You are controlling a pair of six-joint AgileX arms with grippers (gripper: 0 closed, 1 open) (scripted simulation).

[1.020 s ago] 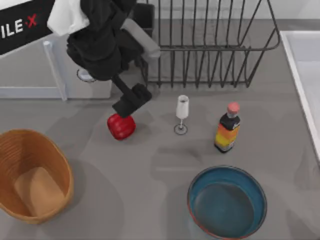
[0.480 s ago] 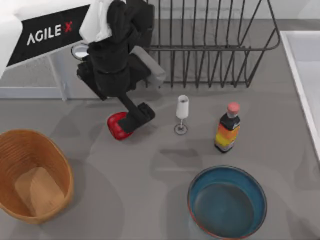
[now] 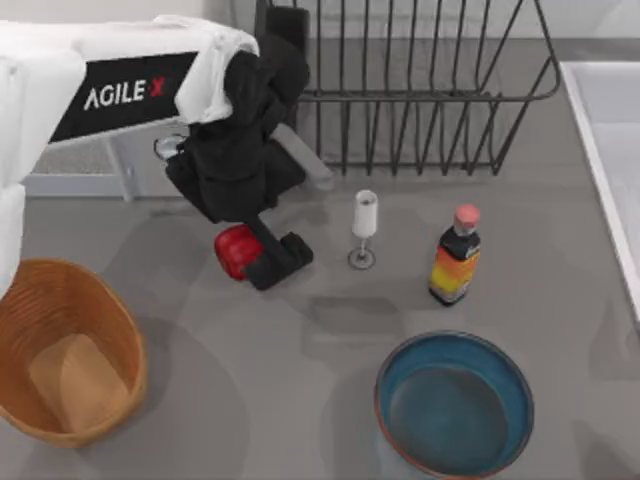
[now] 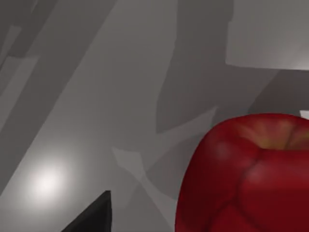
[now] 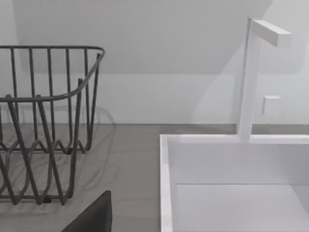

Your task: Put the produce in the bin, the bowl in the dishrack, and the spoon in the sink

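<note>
Nothing is placed yet: the produce (image 3: pixel 234 249) sits on the counter (image 3: pixel 300 400) at centre-left, the bowl (image 3: pixel 454 403) lower right, bin (image 3: pixel 68 352) lower left. The left gripper (image 3: pixel 272 262) is down beside the produce; whether its fingers are apart I cannot tell.

White wine glass (image 3: pixel 365 226), orange-labelled bottle (image 3: pixel 455 256) beside it, grey table (image 3: pixel 300 400)

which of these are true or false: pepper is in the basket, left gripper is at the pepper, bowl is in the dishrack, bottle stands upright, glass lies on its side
1. The pepper is in the basket. False: it sits on the table, apart from the basket.
2. The left gripper is at the pepper. True.
3. The bowl is in the dishrack. False: it rests on the table.
4. The bottle stands upright. True.
5. The glass lies on its side. False: it stands upright.
</note>
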